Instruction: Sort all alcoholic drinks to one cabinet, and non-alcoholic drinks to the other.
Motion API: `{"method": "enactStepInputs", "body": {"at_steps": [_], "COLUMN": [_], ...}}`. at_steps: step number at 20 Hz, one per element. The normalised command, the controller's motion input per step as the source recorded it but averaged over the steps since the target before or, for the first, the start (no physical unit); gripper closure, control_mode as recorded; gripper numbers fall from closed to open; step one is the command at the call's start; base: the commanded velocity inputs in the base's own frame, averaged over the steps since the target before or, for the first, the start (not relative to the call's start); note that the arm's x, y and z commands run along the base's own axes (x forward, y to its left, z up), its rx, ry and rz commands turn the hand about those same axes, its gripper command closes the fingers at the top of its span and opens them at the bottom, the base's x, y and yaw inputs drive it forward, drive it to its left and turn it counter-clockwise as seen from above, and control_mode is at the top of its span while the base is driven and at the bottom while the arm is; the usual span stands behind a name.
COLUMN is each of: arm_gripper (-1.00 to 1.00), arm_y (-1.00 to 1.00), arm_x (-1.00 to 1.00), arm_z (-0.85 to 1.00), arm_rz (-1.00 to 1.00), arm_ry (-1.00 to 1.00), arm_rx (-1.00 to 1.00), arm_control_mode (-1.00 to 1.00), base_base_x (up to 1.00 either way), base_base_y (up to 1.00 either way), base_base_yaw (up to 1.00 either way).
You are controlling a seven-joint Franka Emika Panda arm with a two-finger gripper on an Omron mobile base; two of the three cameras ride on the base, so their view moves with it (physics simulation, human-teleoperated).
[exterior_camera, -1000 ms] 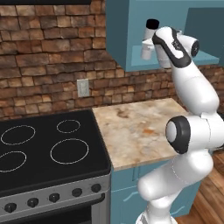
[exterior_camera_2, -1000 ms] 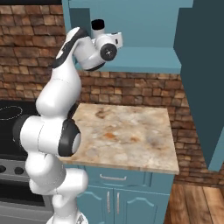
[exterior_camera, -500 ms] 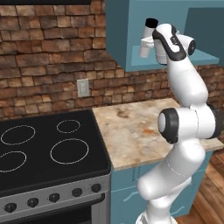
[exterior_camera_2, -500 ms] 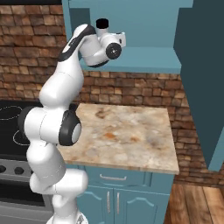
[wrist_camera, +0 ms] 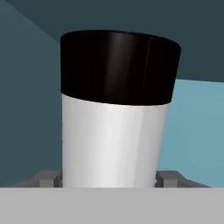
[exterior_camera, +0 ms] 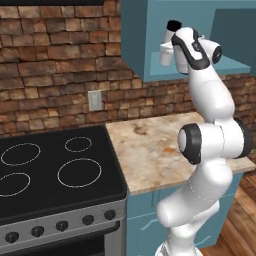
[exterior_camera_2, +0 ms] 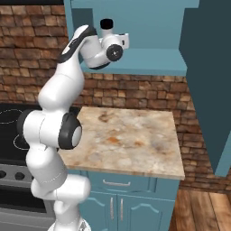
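Since the earlier frames, arm and load have risen a little and swung nearer the open blue cabinet (exterior_camera: 230, 62); stove, wall and bench sit at the same places in both base views, so the base has not driven.

Item: tall straight white flask (wrist_camera: 111, 140) with black cap (wrist_camera: 119, 68); non-alcoholic lot.

Location: carried high, upright, at the front edge of the cabinet's shelf level, well above the bench (exterior_camera_2: 131, 140). Left base view shows the flask (exterior_camera: 166, 50) just left of the wrist, cap uppermost. Right base view shows the black cap (exterior_camera_2: 107, 23) standing above the wrist, against the cabinet front. Whether its base has crossed the shelf lip cannot be told.

Hand (wrist_camera: 109, 178): closed on the flask at its lower body, one finger tip (wrist_camera: 46, 178) against each side; the jaws stand at a middling width, set by the body's girth.

Handling, judged: rigid, smooth wall with a soft sheen, so probably slippery under light pinch. Straight sides offer no shoulder or ledge to stop a downward slide. Weight unknown; contents not visible. Tall and narrow, so likely to tip if set down askew or released before its base sits flat.

Where to hold, judged: across the plain white body, squarely on the middle line, as now. The cap is wider-looking but may turn or lift; avoid it.

Markings: none. No brand, label, print or lettering legible on body or cap in any view.
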Motion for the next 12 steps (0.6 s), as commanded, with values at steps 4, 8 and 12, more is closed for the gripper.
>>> {"method": "enactStepInputs", "body": {"at_steps": [4,8,12], "arm_gripper": [-1.0,-1.0,-1.0], "arm_y": [0.0,0.0,0.0], "arm_x": [0.16,0.21,0.09], "arm_z": [0.0,0.0,0.0], "arm_rz": [-0.08,-0.08,-0.06], "arm_ry": [0.0,0.03,0.02], "arm_rx": [0.0,0.0,0.0], "arm_control_mode": [-1.0,-1.0,-1.0], "base_base_x": [0.0,0.0,0.0], "base_base_y": [0.0,0.0,0.0], "base_base_yaw": [0.0,0.0,0.0]}}
